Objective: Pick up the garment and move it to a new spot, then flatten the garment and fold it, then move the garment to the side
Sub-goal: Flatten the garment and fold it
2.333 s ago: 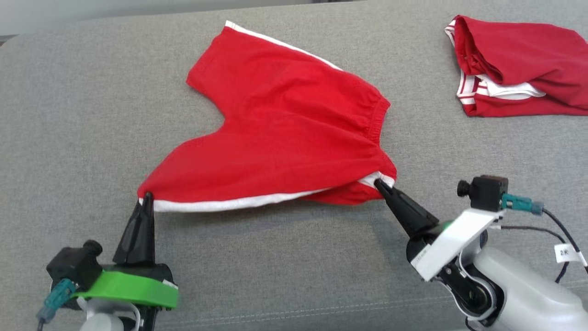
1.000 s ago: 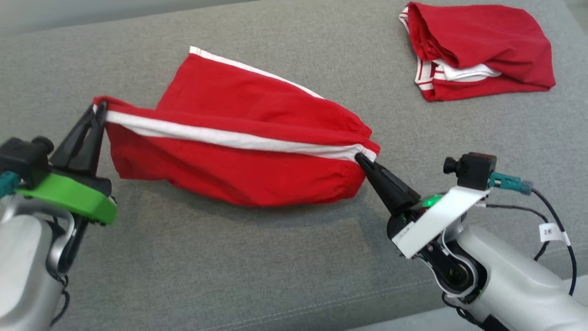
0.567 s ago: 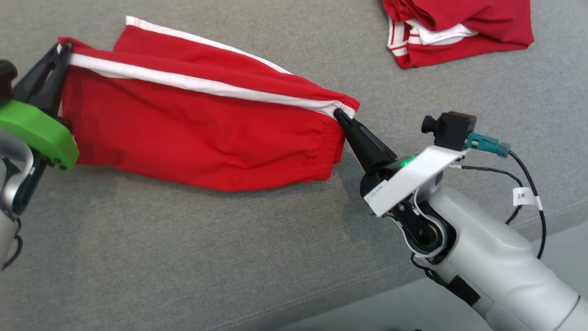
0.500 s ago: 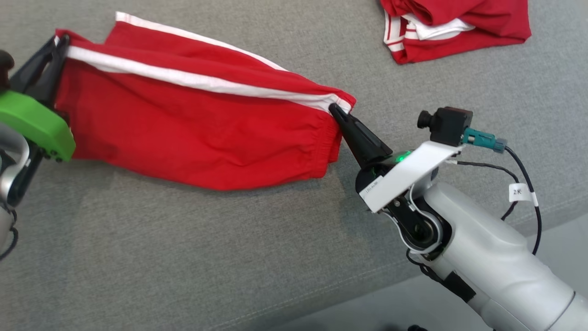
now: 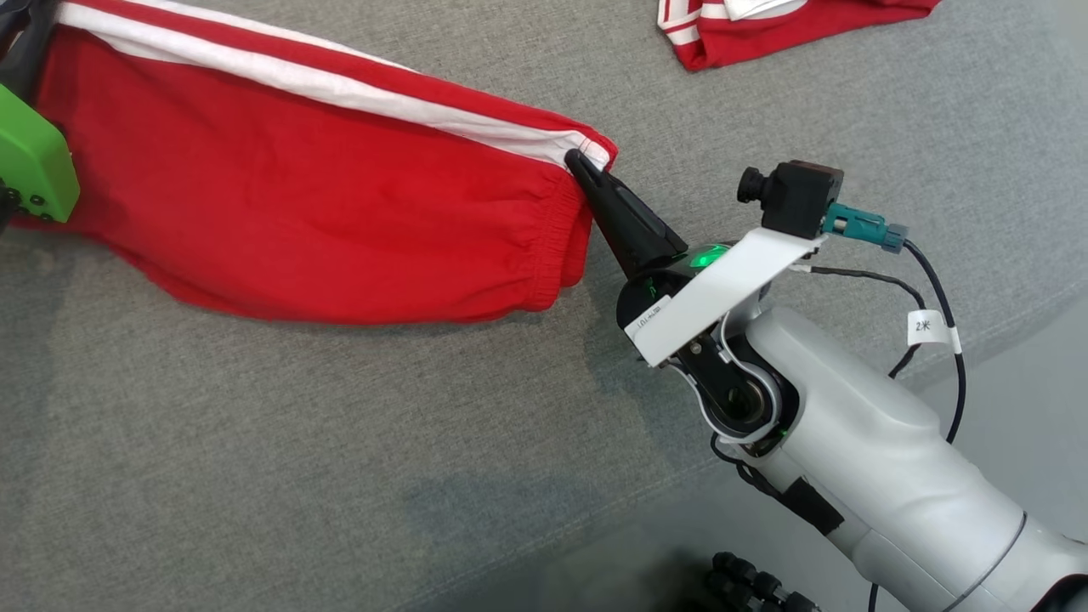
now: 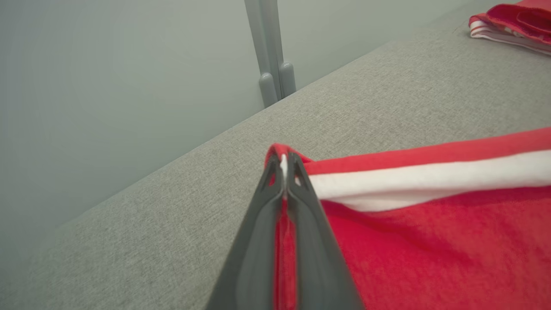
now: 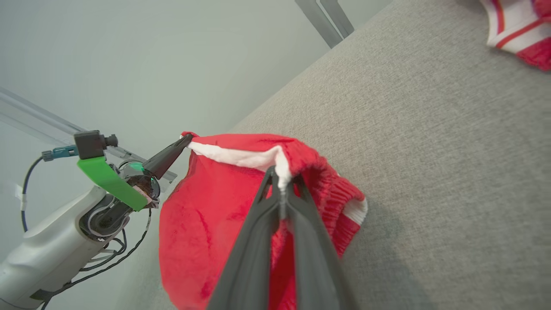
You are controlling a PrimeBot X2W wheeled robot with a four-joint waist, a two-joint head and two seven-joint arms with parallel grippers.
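Note:
The garment (image 5: 323, 221) is a pair of red shorts with a white side stripe, stretched between my two grippers and lying mostly on the grey cushion. My right gripper (image 5: 576, 160) is shut on the waistband corner at the stripe's end; its own view shows the white trim pinched at its tips (image 7: 282, 177). My left gripper (image 6: 284, 161) is shut on the opposite end, at the leg hem. In the head view its green mount (image 5: 30, 166) shows at the left edge. The right wrist view also takes in the left gripper (image 7: 186, 138) holding the far corner.
Another red garment with white stripes (image 5: 765, 21) lies bunched at the back right of the grey cushion (image 5: 340, 442). The cushion's front edge (image 5: 1003, 314) runs behind my right forearm. A grey wall and post (image 6: 271, 51) stand past the cushion's far edge.
Both grippers have dragged the shorts across the cushion, left and away, folded along the stripe. The head camera has also tilted, shifting the whole scene up and left.

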